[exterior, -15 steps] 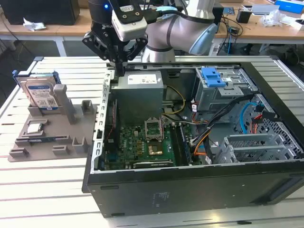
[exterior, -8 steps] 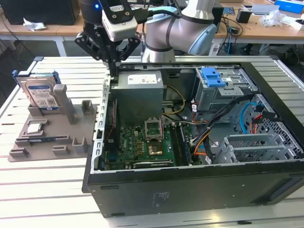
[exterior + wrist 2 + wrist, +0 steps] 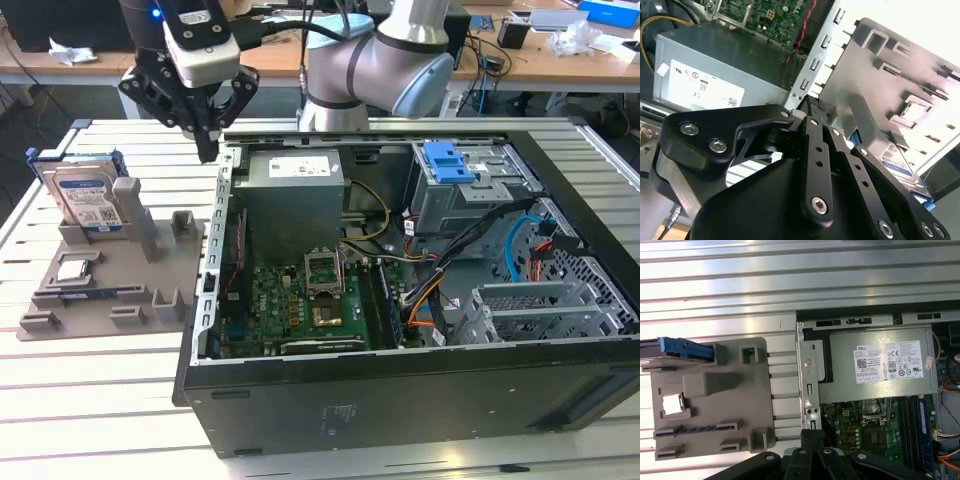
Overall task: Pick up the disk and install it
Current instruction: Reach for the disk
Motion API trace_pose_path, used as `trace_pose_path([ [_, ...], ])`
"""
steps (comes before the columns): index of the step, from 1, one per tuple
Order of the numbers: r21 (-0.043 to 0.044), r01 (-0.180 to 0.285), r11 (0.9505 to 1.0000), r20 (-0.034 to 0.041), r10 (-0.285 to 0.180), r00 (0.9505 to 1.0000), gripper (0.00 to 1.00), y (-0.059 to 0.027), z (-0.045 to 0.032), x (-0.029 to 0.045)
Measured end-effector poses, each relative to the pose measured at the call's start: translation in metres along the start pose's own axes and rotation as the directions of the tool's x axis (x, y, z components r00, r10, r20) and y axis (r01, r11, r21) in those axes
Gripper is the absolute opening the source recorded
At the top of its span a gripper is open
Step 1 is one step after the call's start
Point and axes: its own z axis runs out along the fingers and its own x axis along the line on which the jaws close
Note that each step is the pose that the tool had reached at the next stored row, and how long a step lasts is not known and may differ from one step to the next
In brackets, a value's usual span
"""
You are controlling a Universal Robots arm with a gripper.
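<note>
Open desktop computer case (image 3: 400, 400) lying on its side on a slatted metal table (image 3: 100, 420), interior exposed. Above the case's wall on the exterior view's left, close to the corner by the power supply (image 3: 295, 190): the gripper (image 3: 208, 150), fingers (image 3: 807, 440) pressed together, clenched on nothing, pointing down. Outside the case, just beyond that same wall: a grey moulded holder tray (image 3: 100, 300). At the tray corner farthest from the case, the disk (image 3: 88, 200), upright on its edge in a slot, label facing the exterior camera, blue frame round its edges, well apart from the gripper and untouched. Just beside the disk on the case side, a blocky tray post (image 3: 135, 205), standing between disk and gripper. Also on the tray, a small square processor chip (image 3: 72, 268) flat in a recess. Inside the case: motherboard (image 3: 300, 300) next to the power supply, a blue plastic bracket (image 3: 448, 162) on top of the drive cage, loose cable bundles (image 3: 470, 270) between cage and board.
</note>
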Motion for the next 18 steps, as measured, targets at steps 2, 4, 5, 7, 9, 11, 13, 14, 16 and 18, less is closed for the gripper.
trace_pose_path([
  [2,0.0001,0.0,1.0,0.0,0.0,1.0,0.11,-0.0007,-0.0003,0.0097],
  [4,0.0,0.0,1.0,0.0,0.0,1.0,0.11,-0.0014,-0.0004,0.019],
  [5,0.0,0.0,1.0,0.0,0.0,1.0,0.11,-0.0018,-0.0006,0.0252],
  [7,0.0,0.0,1.0,0.0,0.0,1.0,0.11,-0.0024,-0.0007,0.032],
  [9,0.0001,0.0,1.0,0.0,0.0,1.0,0.11,-0.003,-0.0008,0.041],
  [11,0.0,0.0,1.0,0.0,0.0,1.0,0.11,-0.0034,-0.0009,0.0509],
  [13,0.0001,0.0,1.0,0.0,0.0,1.0,0.11,-0.0038,-0.001,0.0613],
  [14,0.0001,0.0,1.0,-0.0001,0.0,1.0,0.11,-0.0039,-0.0011,0.0647],
  [16,0.0,0.0,1.0,0.0,0.0,1.0,0.11,-0.0042,-0.001,0.0748],
  [18,0.0001,0.0,1.0,0.0,0.0,1.0,0.11,-0.0044,-0.0011,0.0815],
])
